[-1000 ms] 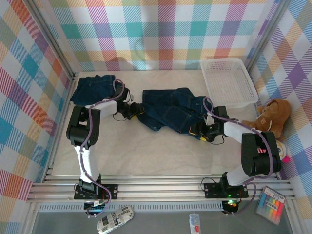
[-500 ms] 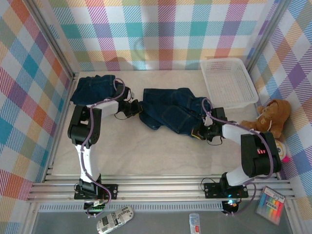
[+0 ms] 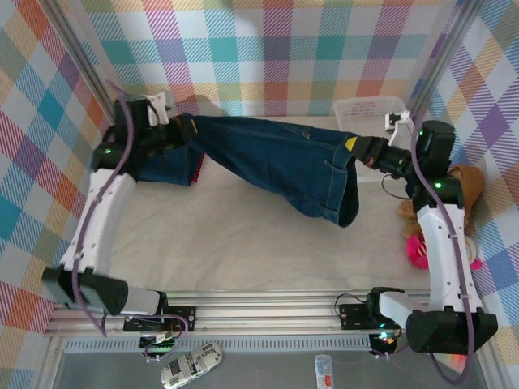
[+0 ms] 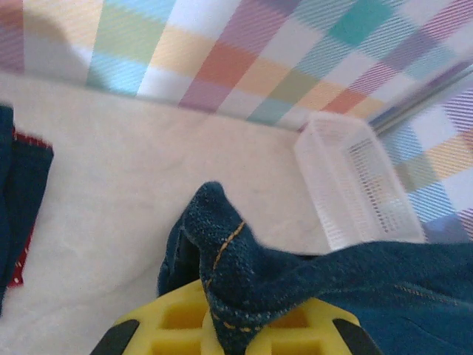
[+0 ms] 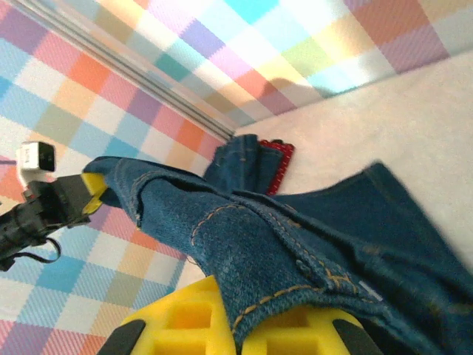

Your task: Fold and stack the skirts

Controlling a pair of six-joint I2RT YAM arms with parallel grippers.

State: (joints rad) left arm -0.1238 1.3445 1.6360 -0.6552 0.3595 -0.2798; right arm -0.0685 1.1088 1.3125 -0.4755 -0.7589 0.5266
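The pale table [image 3: 243,251] is lying inside checked walls. A large dark blue denim skirt [image 3: 276,162] is hanging in the air above it, stretched between the two arms. One end is bunching up at the left and the other end is drooping in a loose fold toward the table at the right. Orange stitching is running along its seams in both wrist views. At the back left, a folded denim skirt [image 3: 162,166] is resting on the table, with the edge of a red skirt [image 5: 279,155] peeking out beneath it. The white mesh basket [image 4: 355,185] is sitting at the back right corner, and a brown teddy bear [image 3: 466,185] is slumping just outside the right rail, above something pink [image 3: 418,251]. The left gripper [image 3: 180,128] is pinching the skirt's left end, with its yellow jaws clamped on a fold of denim. The right gripper [image 3: 355,147] is doing the same at the right end, its yellow jaws closed on a stitched seam. On the near ledge, a white packet [image 3: 190,365] with dark print and a colour-patch card [image 3: 454,339] are lying flat, and their lettering is too small to read.
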